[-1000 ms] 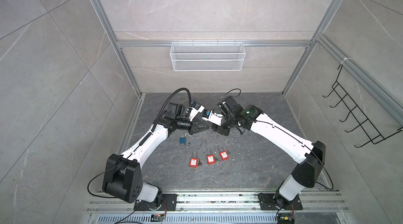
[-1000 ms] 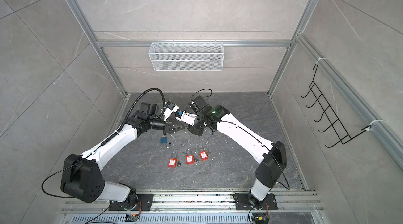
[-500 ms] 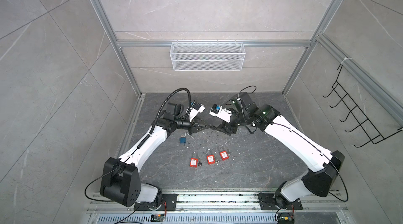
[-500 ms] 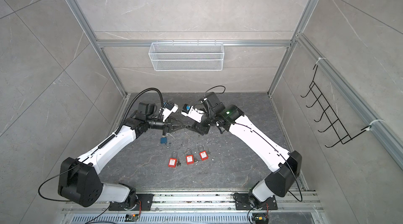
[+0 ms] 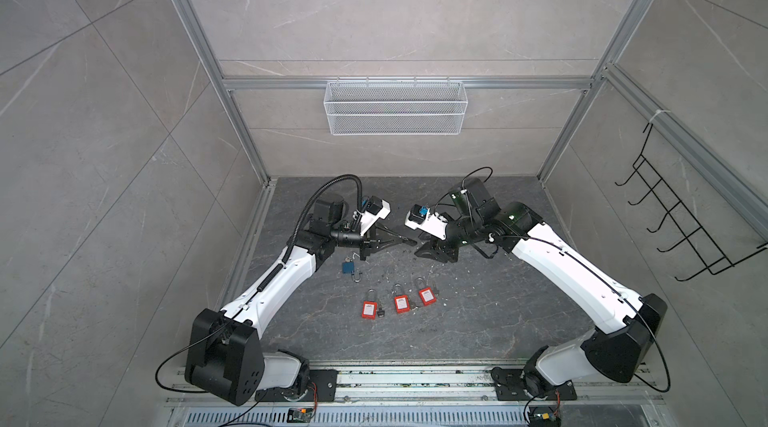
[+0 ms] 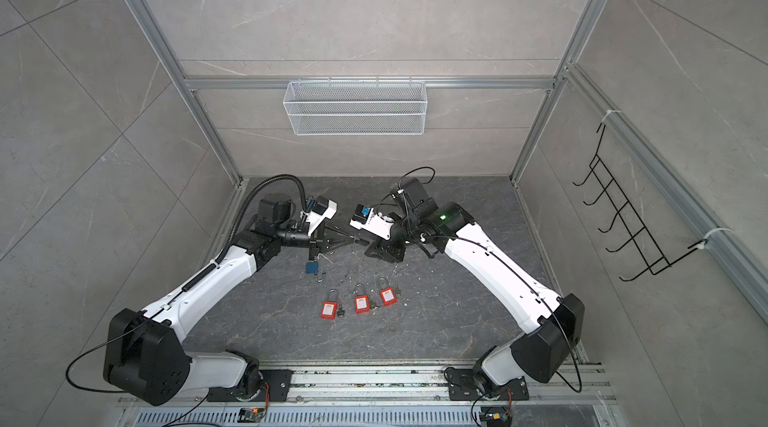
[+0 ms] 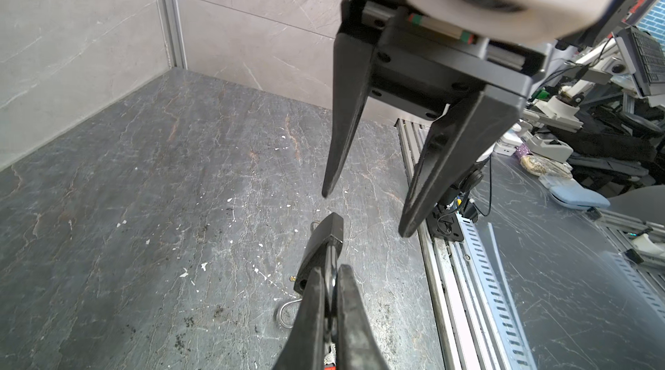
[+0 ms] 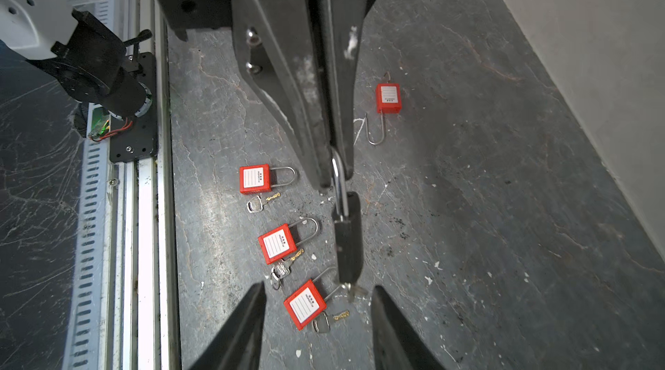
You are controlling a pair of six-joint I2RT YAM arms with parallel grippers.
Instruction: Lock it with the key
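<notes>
Our left gripper (image 8: 334,179) is clamped on the silver shackle (image 8: 340,195) of a black padlock (image 8: 347,238), held off the floor (image 5: 478,321) and pointing to three o'clock in both top views, a key (image 8: 354,290) in its end. Just beyond, our right gripper (image 7: 365,213) stands spread, holding nothing. Three red padlocks (image 5: 401,303) lie at six o'clock.

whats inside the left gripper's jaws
The silver shackle of a black padlock, clamped in the left gripper; a key sticks from its base. The fingers cover the shackle's top.
</notes>
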